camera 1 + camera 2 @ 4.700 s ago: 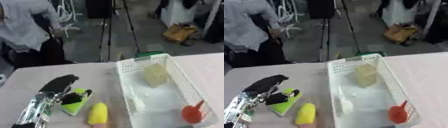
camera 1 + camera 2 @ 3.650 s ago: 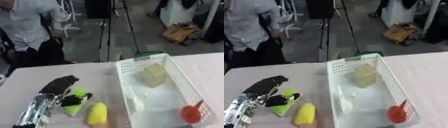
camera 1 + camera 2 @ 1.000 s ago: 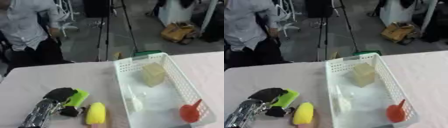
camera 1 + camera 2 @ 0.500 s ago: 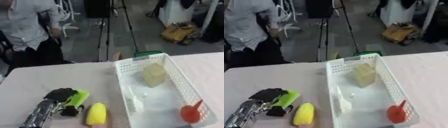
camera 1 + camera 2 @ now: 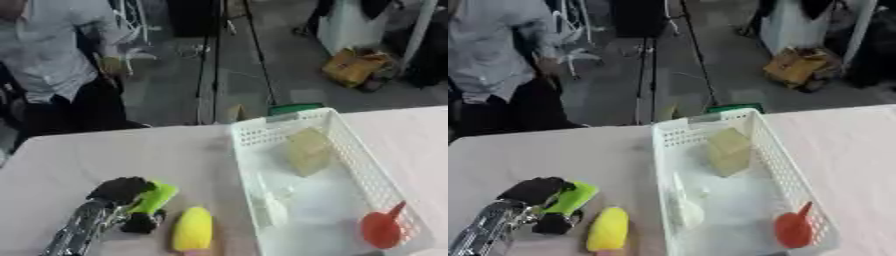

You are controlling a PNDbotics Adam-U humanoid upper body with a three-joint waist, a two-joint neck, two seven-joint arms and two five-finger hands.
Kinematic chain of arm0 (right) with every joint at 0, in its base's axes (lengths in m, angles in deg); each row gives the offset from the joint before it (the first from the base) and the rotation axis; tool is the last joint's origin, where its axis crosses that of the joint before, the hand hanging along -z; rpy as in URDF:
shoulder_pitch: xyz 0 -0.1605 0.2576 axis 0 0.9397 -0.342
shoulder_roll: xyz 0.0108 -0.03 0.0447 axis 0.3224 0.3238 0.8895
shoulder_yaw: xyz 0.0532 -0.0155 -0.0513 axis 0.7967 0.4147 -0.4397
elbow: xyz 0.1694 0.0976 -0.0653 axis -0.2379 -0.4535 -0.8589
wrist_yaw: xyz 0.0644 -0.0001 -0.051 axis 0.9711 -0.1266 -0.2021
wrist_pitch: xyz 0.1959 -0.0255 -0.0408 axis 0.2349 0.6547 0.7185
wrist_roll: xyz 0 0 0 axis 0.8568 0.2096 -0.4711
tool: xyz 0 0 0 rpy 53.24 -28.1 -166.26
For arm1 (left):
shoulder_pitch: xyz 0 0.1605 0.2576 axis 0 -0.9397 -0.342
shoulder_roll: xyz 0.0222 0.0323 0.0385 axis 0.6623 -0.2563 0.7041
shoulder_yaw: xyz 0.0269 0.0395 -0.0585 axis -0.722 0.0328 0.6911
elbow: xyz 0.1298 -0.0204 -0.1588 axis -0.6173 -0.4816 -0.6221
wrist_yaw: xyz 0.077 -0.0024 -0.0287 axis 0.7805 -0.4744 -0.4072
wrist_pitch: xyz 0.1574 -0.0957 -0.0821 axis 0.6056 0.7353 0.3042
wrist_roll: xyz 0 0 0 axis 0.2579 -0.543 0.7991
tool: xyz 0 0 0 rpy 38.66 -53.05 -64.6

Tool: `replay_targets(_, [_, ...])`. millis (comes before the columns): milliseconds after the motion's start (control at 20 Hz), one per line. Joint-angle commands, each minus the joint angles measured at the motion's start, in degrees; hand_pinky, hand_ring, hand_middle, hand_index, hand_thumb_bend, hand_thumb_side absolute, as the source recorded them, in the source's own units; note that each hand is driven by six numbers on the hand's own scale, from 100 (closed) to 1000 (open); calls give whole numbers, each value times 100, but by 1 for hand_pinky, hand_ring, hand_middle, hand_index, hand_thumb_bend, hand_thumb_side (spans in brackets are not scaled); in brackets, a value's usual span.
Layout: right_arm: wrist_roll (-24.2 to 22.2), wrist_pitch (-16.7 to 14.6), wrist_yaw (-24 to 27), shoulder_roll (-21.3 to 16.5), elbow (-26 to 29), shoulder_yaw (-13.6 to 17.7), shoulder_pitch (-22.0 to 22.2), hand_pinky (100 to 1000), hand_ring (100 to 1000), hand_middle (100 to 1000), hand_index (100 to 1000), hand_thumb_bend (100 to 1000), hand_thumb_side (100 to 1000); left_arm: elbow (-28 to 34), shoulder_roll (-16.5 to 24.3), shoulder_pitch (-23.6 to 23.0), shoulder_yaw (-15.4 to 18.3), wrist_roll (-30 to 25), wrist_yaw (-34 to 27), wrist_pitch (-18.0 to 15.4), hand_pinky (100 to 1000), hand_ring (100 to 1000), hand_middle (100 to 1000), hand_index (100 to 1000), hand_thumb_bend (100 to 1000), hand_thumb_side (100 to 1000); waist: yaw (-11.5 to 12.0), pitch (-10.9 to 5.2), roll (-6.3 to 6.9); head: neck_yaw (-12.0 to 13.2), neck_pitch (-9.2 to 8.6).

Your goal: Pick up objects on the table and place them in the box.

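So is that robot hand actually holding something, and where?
The left robot hand is curled around the near end of a bright green object on the table.

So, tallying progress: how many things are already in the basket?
3: a pale block at the far end, a white thing by the left wall, a red scoop in the near right corner. More may be hidden.

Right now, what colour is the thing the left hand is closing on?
Bright lime green, with the left hand's black fingers curled round it; clearest in the left eye view.

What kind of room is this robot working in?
Probably a lab or workshop: a white basket on a plain table, a black tripod on grey carpeted floor, and bags piled behind.
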Motion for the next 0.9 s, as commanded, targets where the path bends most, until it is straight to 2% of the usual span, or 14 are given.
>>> replay_targets(50, [135, -117, 55, -77, 100, 17, -70, 899, 862, 667, 745, 100, 1000, 40, 126, 95, -13, -43, 54, 4, 709, 801, 795, 922, 378, 573, -4, -97, -36, 5, -37])
replay_targets(150, [140, -116, 60, -78, 100, 20, -72, 900, 862, 667, 746, 100, 1000, 39, 128, 97, -13, -72, 83, -6, 692, 789, 788, 918, 400, 523, -6, -98, -35, 6, -38])
replay_targets(350, [146, -117, 64, -79, 100, 20, -75, 900, 863, 667, 746, 100, 1000, 58, 141, 105, -6, -81, 112, -15, 666, 775, 776, 909, 408, 497, -12, -96, -34, 2, -50])
replay_targets(450, [148, -117, 67, -78, 100, 20, -77, 900, 863, 667, 746, 100, 1000, 63, 144, 106, -9, -67, 125, -15, 632, 763, 768, 900, 410, 483, -15, -96, -33, 9, -48])
replay_targets(500, [148, -117, 68, -78, 100, 20, -78, 900, 863, 667, 746, 100, 1000, 66, 145, 107, -9, -53, 129, -13, 560, 748, 756, 889, 403, 466, -16, -96, -33, 9, -55])
replay_targets(550, [148, -118, 69, -79, 100, 20, -79, 900, 863, 667, 746, 100, 1000, 68, 145, 107, -10, -38, 133, -10, 560, 748, 756, 889, 403, 466, -18, -95, -33, 9, -59])
replay_targets(600, [147, -120, 70, -79, 100, 19, -80, 900, 863, 667, 746, 100, 1000, 66, 143, 106, -10, -23, 132, -6, 501, 718, 734, 869, 389, 452, -19, -95, -33, 10, -61])
replay_targets(650, [148, -121, 71, -80, 100, 19, -81, 900, 863, 667, 746, 100, 1000, 61, 142, 105, -11, -8, 124, -3, 501, 718, 734, 869, 389, 452, -21, -96, -32, 11, -62])
replay_targets(700, [148, -122, 70, -80, 100, 20, -81, 900, 863, 667, 746, 100, 1000, 56, 141, 105, -11, 8, 116, 3, 453, 689, 710, 849, 384, 435, -23, -96, -32, 12, -64])
replay_targets(900, [154, -134, 70, -84, 100, 17, -83, 900, 863, 667, 746, 100, 1000, 41, 138, 105, -10, 83, 84, 43, 423, 659, 673, 828, 358, 413, -29, -93, -30, 17, -65])
